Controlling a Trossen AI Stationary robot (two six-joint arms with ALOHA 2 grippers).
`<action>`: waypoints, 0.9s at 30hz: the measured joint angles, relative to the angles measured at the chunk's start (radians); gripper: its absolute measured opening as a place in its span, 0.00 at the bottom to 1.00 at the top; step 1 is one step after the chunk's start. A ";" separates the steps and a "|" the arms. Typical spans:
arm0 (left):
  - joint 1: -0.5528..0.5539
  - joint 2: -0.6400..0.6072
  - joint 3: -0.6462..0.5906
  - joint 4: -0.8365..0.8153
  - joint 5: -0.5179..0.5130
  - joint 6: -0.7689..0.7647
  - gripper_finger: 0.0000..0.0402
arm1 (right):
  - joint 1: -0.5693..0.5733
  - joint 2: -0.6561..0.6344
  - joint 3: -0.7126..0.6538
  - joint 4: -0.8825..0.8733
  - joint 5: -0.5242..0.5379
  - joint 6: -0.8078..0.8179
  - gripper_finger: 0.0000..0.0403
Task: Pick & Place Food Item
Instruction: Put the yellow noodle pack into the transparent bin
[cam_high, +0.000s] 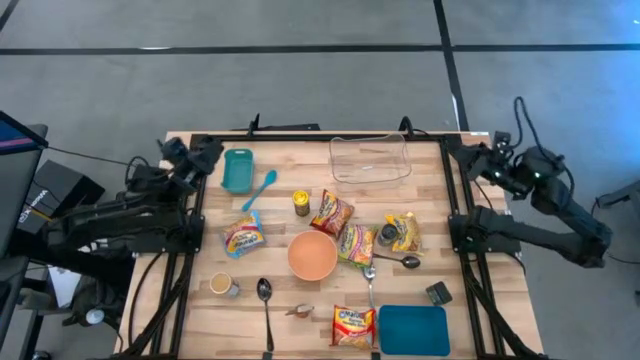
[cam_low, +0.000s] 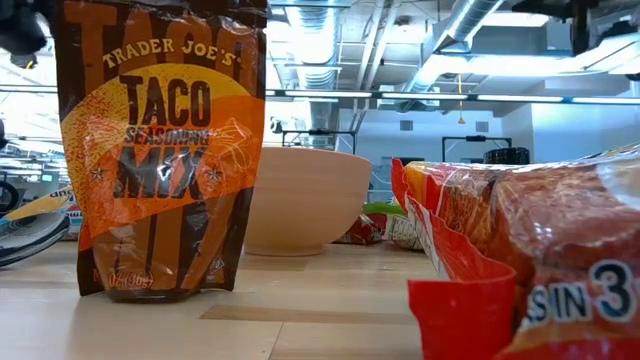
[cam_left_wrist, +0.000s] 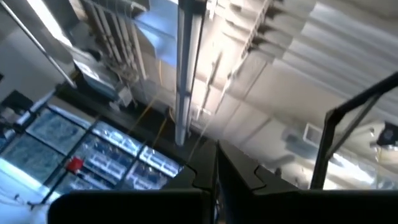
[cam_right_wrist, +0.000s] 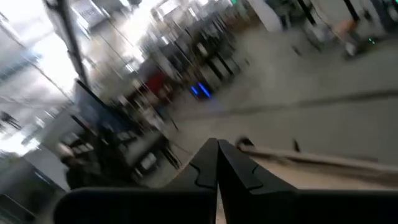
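Since the food packets lie crowded around the bowl (cam_high: 312, 255), a reaching arm could knock the bowl or a spoon (cam_high: 264, 292). Near to far I count five packets, four spoons, two small jars, one clear bin (cam_high: 370, 160). Left gripper (cam_high: 205, 152) and right gripper (cam_high: 473, 155) move at the far corners, fingers pressed together, empty.

Two dark jointed arms, black cables, left tool (cam_high: 205, 152), right tool (cam_high: 478, 160)
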 joint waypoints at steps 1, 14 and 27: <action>-0.002 0.029 0.016 -0.004 0.020 0.000 0.02 | 0.003 0.031 0.032 -0.049 -0.002 0.000 0.00; -0.126 0.260 0.251 -0.432 0.131 0.051 0.02 | 0.086 0.362 0.348 -0.647 -0.052 0.074 0.00; -0.251 0.273 0.289 -0.756 0.130 0.052 0.00 | 0.324 0.470 0.387 -0.858 -0.083 0.317 0.00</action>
